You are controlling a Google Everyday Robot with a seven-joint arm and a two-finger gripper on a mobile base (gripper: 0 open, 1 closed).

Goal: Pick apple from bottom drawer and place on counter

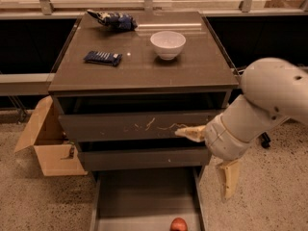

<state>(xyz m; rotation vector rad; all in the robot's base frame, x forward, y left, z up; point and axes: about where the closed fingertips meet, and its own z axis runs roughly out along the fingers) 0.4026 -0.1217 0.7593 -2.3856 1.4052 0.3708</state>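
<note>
The apple, small and red, lies on the floor of the pulled-out bottom drawer, near its front edge at the bottom of the view. The counter is the glossy grey-brown top of the cabinet. My gripper is open and empty, with one finger pointing left across the scratched top drawer front and the other hanging down beside the drawer's right wall. It hangs above and slightly right of the apple, well apart from it.
On the counter stand a white bowl, a flat blue packet and a crumpled blue bag at the back. An open cardboard box sits on the floor left of the cabinet. My white arm fills the right side.
</note>
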